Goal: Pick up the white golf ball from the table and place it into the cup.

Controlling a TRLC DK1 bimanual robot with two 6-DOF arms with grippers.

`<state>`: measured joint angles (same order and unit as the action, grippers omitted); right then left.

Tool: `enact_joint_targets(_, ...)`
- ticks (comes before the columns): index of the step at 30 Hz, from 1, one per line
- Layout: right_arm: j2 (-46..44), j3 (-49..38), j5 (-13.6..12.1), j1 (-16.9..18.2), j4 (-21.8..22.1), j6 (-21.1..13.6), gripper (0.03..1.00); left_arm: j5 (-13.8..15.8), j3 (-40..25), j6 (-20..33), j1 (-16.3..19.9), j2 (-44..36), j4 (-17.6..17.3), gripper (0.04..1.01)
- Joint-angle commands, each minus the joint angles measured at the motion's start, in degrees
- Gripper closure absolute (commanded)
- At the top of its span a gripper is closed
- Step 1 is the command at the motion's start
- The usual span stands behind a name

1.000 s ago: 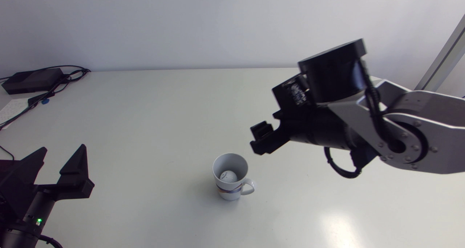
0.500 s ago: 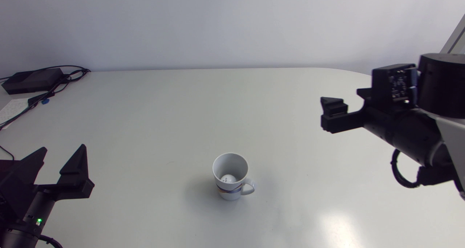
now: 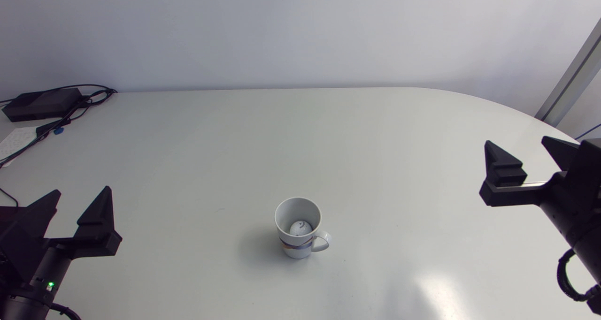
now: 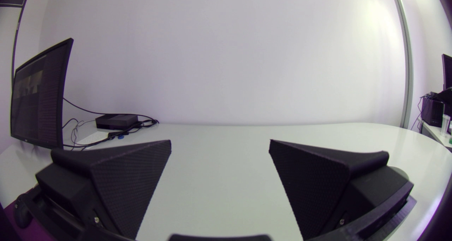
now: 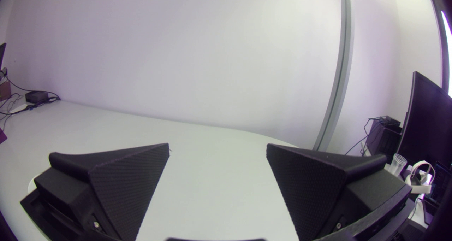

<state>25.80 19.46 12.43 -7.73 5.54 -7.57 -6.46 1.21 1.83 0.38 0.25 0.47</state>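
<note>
Table (image 3: 328, 137): a pale, glossy top with a rounded far-right corner; it carries everything below.
Right arm (image 3: 575, 217): comes in at the head view's right edge, high over the table near that edge and well apart from the cup.
Right gripper (image 3: 517, 142): its 2 black wedge fingers are spread wide with only bare table between them, as the right wrist view also shows; it grips nothing.
Left arm (image 3: 33, 268): sits at the near-left corner, with a small green light lit on its body.
Left gripper (image 3: 80, 192): its 2 wedge fingers are spread wide too, and the left wrist view shows only table top in the gap; it grips nothing.
Black box (image 3: 41, 103): lies flat at the far-left corner of the table.
Cables (image 3: 70, 111): dark leads run from the box along the left edge.
Cup (image 3: 287, 215): a white mug standing upright near the table's front middle, between the 2 arms and touched by neither.
Band (image 3: 295, 246): a coloured stripe rings the cup's lower wall.
Handle (image 3: 323, 241): points toward the right arm's side.
Golf ball (image 3: 301, 227): white, resting inside the cup at its bottom.
</note>
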Motion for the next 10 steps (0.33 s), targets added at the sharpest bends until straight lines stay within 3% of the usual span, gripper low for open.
enact_joint_targets(1,-1.8,-2.6,0.2,1.3,0.1,-2.0,0.069,-0.1,-1.3,-0.8,0.4,-0.9,0.8,0.051)
enact_joint_targets(10,-12.5,-8.5,0.8,1.0,0.3,-5.5,0.069,-0.1,-1.3,-0.8,0.4,-0.9,0.8,0.051)
